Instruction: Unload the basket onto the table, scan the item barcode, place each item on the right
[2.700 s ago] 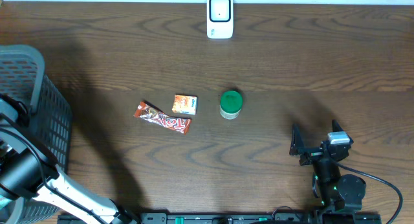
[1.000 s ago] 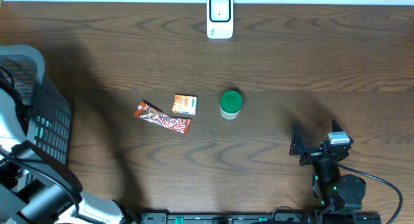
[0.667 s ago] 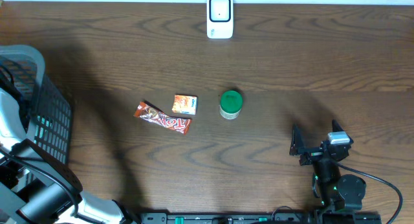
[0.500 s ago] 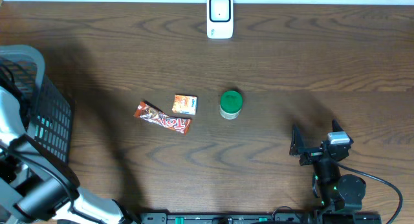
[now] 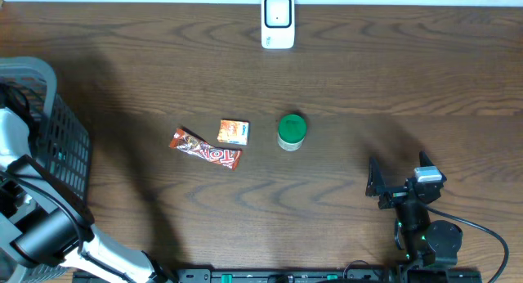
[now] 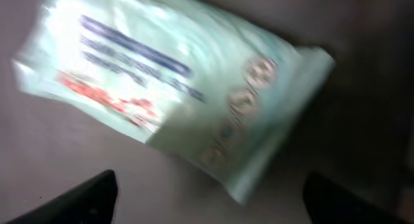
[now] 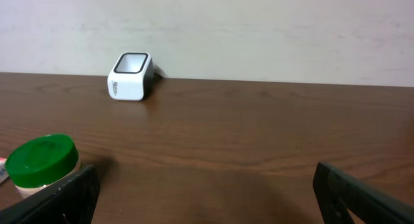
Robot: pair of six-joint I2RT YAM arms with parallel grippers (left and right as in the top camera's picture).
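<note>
The basket (image 5: 59, 140) is cut off at the left edge, and the left arm (image 5: 45, 234) hides its inside from overhead. The wrist camera shows the left gripper (image 6: 217, 197), spread wide and empty over the packet (image 6: 168, 88). The packet is pale green with blue and red print, too blurred to read, and lies slantwise on a grey surface. The right gripper (image 5: 399, 178) is released too, near the jar (image 5: 291, 131).

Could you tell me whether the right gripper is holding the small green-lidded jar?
No, the open right gripper stands apart from the small green-lidded jar, which rests on the brown wooden table.
</note>
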